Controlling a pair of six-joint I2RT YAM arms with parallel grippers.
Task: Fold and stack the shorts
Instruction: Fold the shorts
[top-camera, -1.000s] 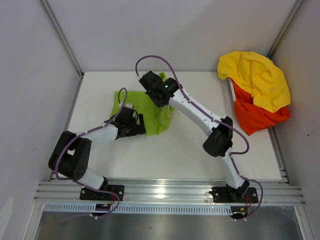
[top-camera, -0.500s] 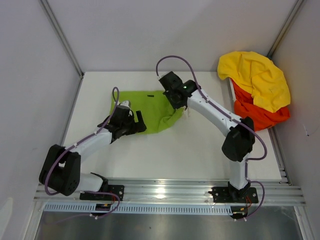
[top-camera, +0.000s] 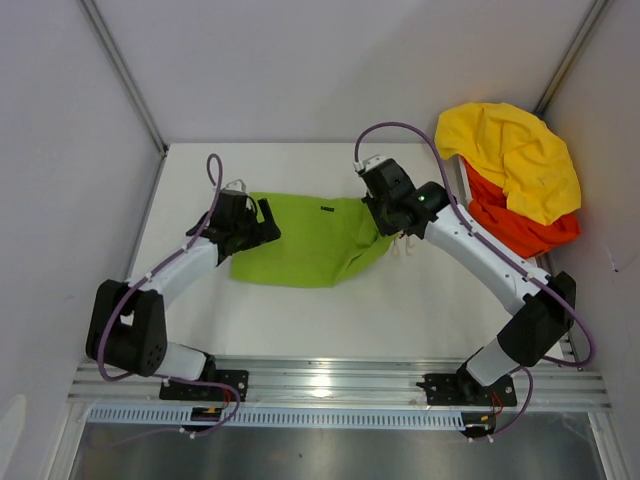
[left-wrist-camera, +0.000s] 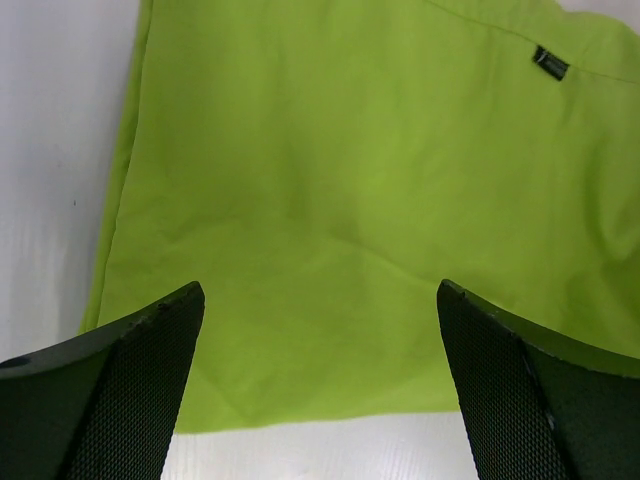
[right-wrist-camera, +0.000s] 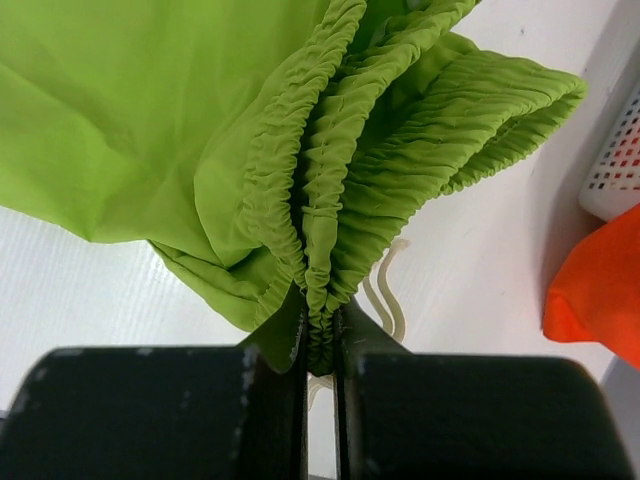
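The lime-green shorts (top-camera: 305, 240) lie stretched out flat across the middle of the table. My right gripper (top-camera: 388, 222) is shut on their bunched elastic waistband (right-wrist-camera: 322, 300) at the right end, and the white drawstring (right-wrist-camera: 385, 290) dangles beside it. At the shorts' left end my left gripper (top-camera: 262, 220) stands open. In its wrist view the green cloth (left-wrist-camera: 330, 180) and its hem lie under the wide-apart fingers (left-wrist-camera: 120, 380), with nothing between them. The orange-red shorts (top-camera: 505, 235) lie crumpled at the far right, partly under a yellow cloth (top-camera: 515, 155).
The yellow and orange cloths are heaped in a white basket (right-wrist-camera: 615, 165) on the table, at its right edge. Grey walls close in the table on the left, back and right. A metal rail (top-camera: 330, 380) carrying both arm bases runs along the near edge.
My right gripper has pulled the waistband to the right, drawing the crumpled green shorts out flat. My left gripper, open throughout, has shifted left and back to the shorts' left end.
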